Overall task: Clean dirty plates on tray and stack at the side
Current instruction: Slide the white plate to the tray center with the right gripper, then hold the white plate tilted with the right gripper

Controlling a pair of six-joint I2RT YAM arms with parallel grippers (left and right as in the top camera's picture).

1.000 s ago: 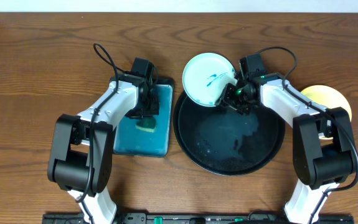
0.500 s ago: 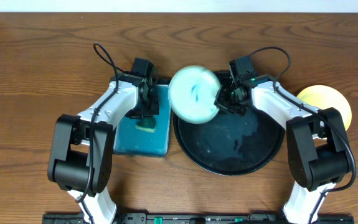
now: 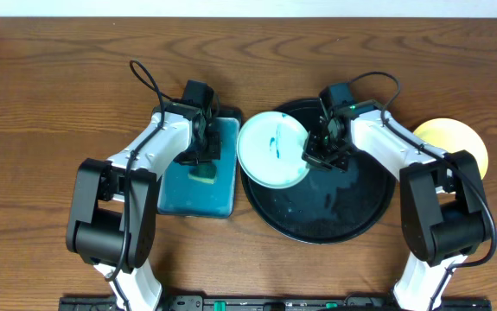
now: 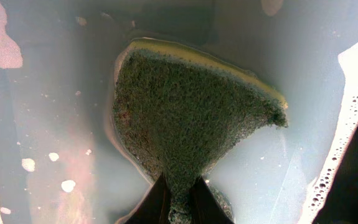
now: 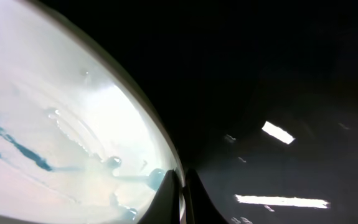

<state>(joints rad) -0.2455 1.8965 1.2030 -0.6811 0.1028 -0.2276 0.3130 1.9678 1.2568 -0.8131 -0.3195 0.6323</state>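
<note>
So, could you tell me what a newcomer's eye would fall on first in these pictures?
First the pale plate, scribbled with teal, which the right gripper holds by its rim, jaws shut, over the left edge of the big black tray. Next the left gripper, jaws shut on a green-and-yellow sponge in the teal basin of cloudy water, left of the tray. A yellow plate lies on the table at far right.
</note>
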